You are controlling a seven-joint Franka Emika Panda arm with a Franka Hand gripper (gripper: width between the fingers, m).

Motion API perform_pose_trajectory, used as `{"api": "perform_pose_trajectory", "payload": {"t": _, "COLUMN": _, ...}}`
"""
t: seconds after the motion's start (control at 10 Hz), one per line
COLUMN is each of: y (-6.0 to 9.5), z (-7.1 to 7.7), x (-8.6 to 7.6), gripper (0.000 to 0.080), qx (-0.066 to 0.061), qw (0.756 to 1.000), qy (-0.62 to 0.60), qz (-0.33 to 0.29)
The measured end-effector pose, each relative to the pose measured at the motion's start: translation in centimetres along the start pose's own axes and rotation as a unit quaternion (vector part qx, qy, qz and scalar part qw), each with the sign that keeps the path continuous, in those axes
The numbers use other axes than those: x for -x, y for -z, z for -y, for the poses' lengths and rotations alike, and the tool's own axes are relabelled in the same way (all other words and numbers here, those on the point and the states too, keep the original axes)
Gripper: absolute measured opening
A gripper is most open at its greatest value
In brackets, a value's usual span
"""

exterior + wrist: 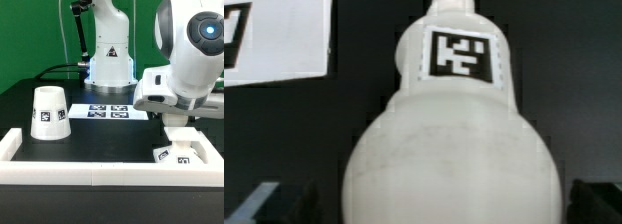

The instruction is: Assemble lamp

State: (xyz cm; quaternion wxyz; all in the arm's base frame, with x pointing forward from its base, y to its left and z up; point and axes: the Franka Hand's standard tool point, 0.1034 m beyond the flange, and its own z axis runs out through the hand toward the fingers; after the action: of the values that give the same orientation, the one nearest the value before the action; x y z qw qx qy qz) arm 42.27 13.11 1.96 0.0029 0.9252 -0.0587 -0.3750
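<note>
At the exterior view's left the shade (50, 112) is seen standing upright on the table (100, 140), wide end down, well apart from the other parts; it is not needed for the present step. Further right, the marker board (110, 112) lies flat near the middle.

At the exterior view's right, the arm is lowered over the corner of the white border (100, 176) where the base (175, 154) sits. In the wrist view the bulb (446, 140) fills the frame between the dark fingers (263, 200) of the end effector (423, 205), its tagged neck pointing away toward the table. The fingers flank the round body, but they are open and do not press on it. The marker board appears off to one side of the neck, not under it.

The step in hand is judged to be grasping the bulb. It would be done well if the fingers were first brought squarely around the bulb's body, the bulb kept still, and the closing made slowly. A tilted or offset grip could catch the bulb's side and push the bulb along the table.
</note>
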Motion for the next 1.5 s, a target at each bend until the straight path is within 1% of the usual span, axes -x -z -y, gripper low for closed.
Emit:
{"api": "perform_pose_trajectory", "payload": {"t": 0.5, "y": -1.0, "z": -0.2, "x": 0.2, "gripper": 0.0699, "qx": 0.001, "qw": 1.0, "qy": -0.001, "qz": 0.002}}
{"api": "perform_pose_trajectory", "payload": {"t": 0.8, "y": -1.2, "z": -0.3, "x": 0.2, "gripper": 0.0699, "qx": 0.002, "qw": 1.0, "qy": -0.001, "qz": 0.004}}
{"api": "perform_pose_trajectory", "payload": {"t": 0.9, "y": -1.2, "z": -0.3, "x": 0.2, "gripper": 0.0586, "qx": 0.002, "qw": 1.0, "qy": -0.001, "qz": 0.004}}
{"api": "perform_pose_trajectory", "payload": {"t": 1.2, "y": -1.2, "z": -0.3, "x": 0.2, "gripper": 0.0579, "qx": 0.002, "qw": 1.0, "qy": -0.001, "qz": 0.004}}
{"api": "perform_pose_trajectory", "payload": {"t": 1.3, "y": -1.1, "z": -0.4, "x": 0.2, "gripper": 0.0579, "qx": 0.005, "qw": 1.0, "qy": 0.005, "qz": 0.003}}
{"api": "perform_pose_trajectory", "payload": {"t": 1.4, "y": -0.5, "z": -0.6, "x": 0.1, "gripper": 0.0579, "qx": 0.008, "qw": 1.0, "qy": 0.02, "qz": 0.0}}
{"api": "perform_pose_trajectory", "payload": {"t": 1.5, "y": 0.9, "z": -1.5, "x": 0.2, "gripper": 0.0579, "qx": 0.024, "qw": 0.998, "qy": 0.058, "qz": 0.0}}
